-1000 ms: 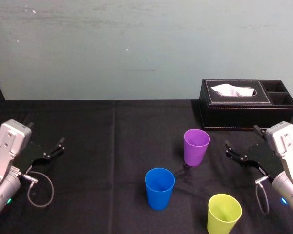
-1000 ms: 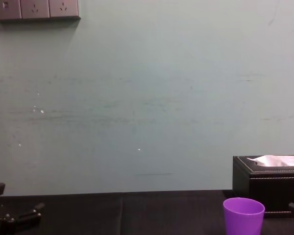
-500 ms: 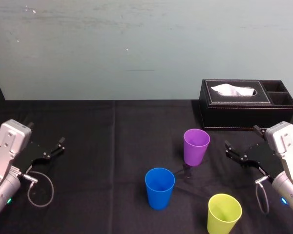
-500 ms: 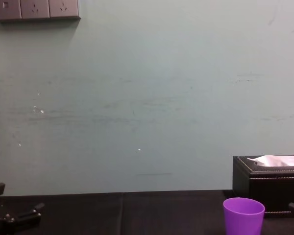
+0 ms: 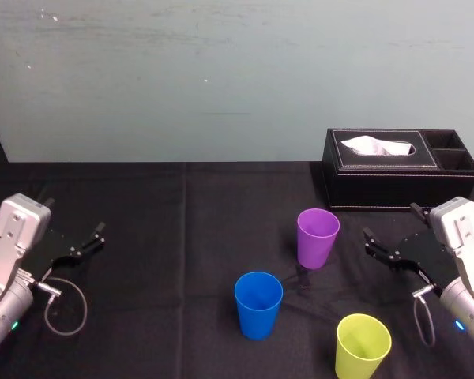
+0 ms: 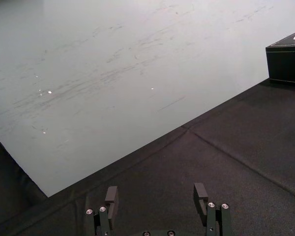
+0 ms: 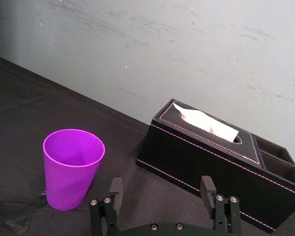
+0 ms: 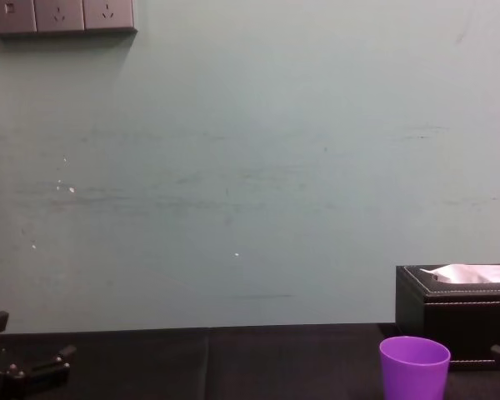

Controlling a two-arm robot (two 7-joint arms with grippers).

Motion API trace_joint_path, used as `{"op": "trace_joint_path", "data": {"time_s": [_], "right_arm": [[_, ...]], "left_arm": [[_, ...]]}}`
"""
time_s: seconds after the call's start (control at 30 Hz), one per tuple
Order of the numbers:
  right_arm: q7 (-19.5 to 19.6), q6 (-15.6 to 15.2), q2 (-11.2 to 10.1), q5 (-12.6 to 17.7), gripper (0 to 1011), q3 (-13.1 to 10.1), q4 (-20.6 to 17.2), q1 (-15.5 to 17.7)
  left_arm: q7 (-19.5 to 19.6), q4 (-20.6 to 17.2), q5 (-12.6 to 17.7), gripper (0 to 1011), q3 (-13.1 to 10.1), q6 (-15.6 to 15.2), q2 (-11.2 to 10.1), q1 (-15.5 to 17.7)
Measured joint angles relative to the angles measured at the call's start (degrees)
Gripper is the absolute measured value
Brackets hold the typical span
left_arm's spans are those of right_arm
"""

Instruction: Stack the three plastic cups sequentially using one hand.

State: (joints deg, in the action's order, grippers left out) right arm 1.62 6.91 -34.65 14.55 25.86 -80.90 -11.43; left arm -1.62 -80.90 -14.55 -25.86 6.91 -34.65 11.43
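Right gripper (image 5: 390,223), fingers apart, hangs mid-right beside the purple cup (image 5: 317,237); blue cup (image 5: 258,305) lower centre, yellow cup (image 5: 363,346) lower right. It should straddle the purple cup's wall squarely. Left gripper (image 5: 73,217) idles far left, fingers apart.

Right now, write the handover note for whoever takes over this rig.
Hands: left hand open, empty, parked over the left side of the table; right hand open, empty, just right of the purple cup, pointed past it.
Cups: blue cup front centre, yellow-green cup front right; all three upright and apart.
Done: nothing stacked.
Left: all of the stacking, with one hand.
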Motion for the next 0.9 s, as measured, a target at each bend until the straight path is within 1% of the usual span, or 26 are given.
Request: {"op": "trace_joint_path", "data": {"time_s": [0.9], "right_arm": [[0.0,0.0,0.0,0.0,1000,0.0,0.0,0.0]], "left_arm": [[0.0,0.0,0.0,1000,0.0,0.0,0.0,0.0]]}}
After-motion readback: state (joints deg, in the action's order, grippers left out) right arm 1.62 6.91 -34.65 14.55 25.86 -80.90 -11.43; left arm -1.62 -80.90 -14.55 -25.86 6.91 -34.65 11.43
